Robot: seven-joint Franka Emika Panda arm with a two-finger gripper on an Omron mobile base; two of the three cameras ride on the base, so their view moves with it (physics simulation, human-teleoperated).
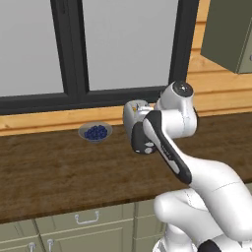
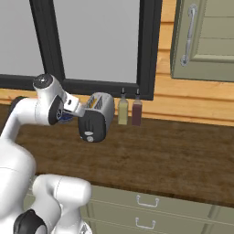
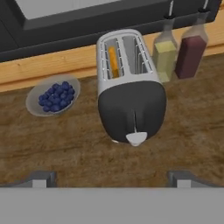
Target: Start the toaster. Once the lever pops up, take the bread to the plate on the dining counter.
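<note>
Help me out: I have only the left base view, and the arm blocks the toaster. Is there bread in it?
Observer: Yes. The hand view shows the bread standing in the toaster, in the slot nearer the bowl of blueberries.
Operator: Is the gripper on anything?
Observer: No. The gripper is open and short of the toaster's black end panel.
Operator: Anything on the toaster's other side?
Observer: Two bottles stand there, a yellow bottle and a dark red bottle.
</note>
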